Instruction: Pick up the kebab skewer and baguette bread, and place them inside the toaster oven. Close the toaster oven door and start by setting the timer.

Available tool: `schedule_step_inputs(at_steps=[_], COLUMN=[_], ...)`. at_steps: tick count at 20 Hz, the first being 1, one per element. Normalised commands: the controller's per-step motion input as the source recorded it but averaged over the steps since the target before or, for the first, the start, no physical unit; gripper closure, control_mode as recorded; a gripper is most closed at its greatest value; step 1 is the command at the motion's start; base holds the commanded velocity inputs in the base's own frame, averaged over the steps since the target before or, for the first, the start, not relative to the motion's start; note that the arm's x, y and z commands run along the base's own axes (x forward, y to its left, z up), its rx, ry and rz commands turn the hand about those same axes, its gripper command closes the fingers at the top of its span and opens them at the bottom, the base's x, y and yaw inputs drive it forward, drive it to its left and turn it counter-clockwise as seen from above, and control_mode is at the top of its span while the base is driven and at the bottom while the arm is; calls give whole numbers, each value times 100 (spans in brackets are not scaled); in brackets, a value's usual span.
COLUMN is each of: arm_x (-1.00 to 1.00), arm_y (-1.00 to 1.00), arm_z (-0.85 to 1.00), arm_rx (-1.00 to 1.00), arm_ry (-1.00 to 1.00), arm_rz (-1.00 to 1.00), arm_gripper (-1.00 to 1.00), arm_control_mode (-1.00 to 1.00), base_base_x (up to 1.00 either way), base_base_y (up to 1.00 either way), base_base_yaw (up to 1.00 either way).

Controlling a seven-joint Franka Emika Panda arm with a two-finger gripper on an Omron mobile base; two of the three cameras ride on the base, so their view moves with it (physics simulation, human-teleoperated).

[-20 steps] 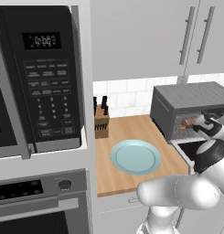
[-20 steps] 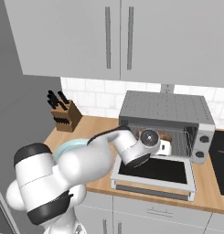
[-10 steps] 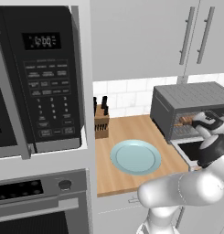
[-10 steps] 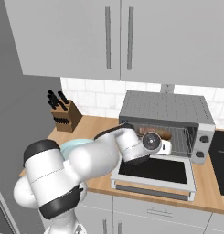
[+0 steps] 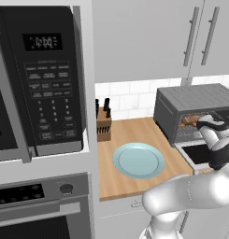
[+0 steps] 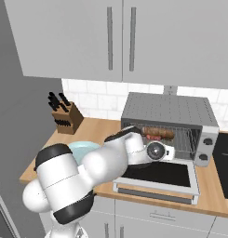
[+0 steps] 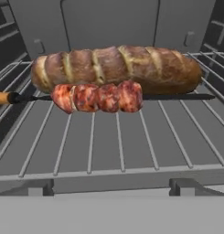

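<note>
With skewer [image 7: 97, 97] and bread [image 7: 115, 68] lying crosswise on the rack straight ahead of the empty, wide-open gripper [image 6: 157, 151], the door [image 6: 158, 177] lies flat just below it, long axis across, awaiting lifting.

Glossy white, bulbous arm [image 6: 101, 162] segments with black joint bands and a round silver-rimmed wrist disc.
</note>
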Motion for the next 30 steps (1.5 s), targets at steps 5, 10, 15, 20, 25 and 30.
schedule_step_inputs(at_steps=[5,10,15,20,25,30], arm_x=[12,19,26,27,27,27], arm_y=[0,0,0,0,0,0], arm_z=[-18,-5,7,7,0,0], arm_rx=[0,0,3,2,1,0], arm_ry=[-4,0,0,0,0,0], arm_rz=[1,0,0,0,0,0], arm_gripper=[-100,-100,-100,-100,-100,-100], arm_control_mode=[-100,-100,-100,-100,-100,-100], base_base_x=[0,0,0,0,0,0], base_base_y=[0,0,0,0,0,0], base_base_yaw=[0,0,0,0,0,0])
